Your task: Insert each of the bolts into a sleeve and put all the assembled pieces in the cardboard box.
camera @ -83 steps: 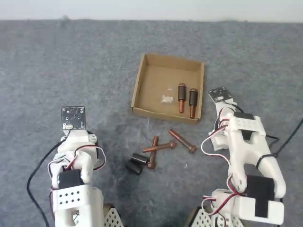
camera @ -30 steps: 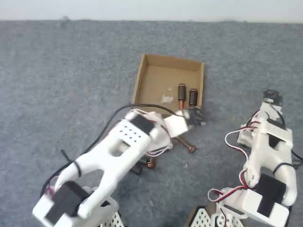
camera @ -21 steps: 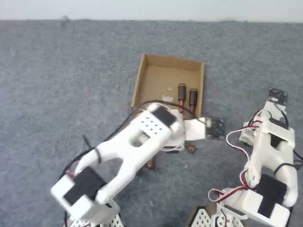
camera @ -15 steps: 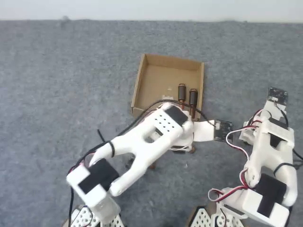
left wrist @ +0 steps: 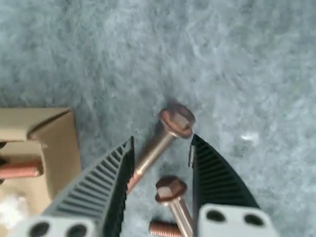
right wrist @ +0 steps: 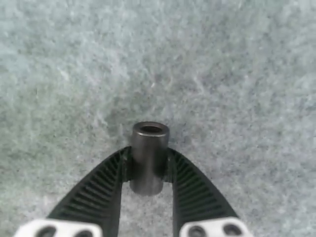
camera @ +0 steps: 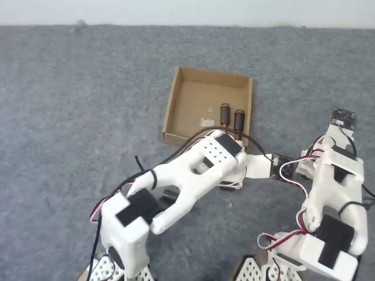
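Observation:
My left gripper (left wrist: 162, 140) is open and straddles a copper bolt (left wrist: 176, 122) lying on the grey carpet, its hex head just past the fingertips. A second bolt (left wrist: 171, 190) lies closer in, between the fingers, and the end of a third (left wrist: 163, 228) shows below it. In the high view the left arm (camera: 199, 170) stretches across to the cardboard box's (camera: 171, 111) front right corner. Two assembled pieces (camera: 225, 117) lie inside the box. My right gripper (right wrist: 148, 154) is shut on an upright black sleeve (right wrist: 149, 143). The right arm (camera: 334, 175) stands at the far right.
A loose black sleeve (camera: 170, 196) lies on the carpet under the left arm. The box corner (left wrist: 49, 138) is close beside the left fingers. Bare carpet extends to the left of the box and behind it.
The left arm has swung from the left side across the table to the bolts by the box. The right arm has drawn back to the right and has kept still over the last second.

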Action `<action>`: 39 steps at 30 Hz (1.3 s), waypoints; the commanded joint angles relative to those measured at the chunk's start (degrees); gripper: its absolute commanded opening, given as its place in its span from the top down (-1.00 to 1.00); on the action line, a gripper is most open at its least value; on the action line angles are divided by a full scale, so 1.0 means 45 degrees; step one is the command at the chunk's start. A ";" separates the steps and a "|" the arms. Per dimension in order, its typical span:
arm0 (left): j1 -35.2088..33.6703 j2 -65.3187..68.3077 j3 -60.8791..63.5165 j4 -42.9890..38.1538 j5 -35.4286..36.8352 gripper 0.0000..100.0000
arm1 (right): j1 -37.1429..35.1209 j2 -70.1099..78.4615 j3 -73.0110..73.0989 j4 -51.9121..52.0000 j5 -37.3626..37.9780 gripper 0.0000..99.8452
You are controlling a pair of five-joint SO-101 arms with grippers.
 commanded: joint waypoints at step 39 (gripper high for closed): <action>-0.1192 0.2012 -0.5089 0.3184 1.1761 0.95 | -0.0283 -0.0068 -0.0684 -0.0205 -0.0020 0.99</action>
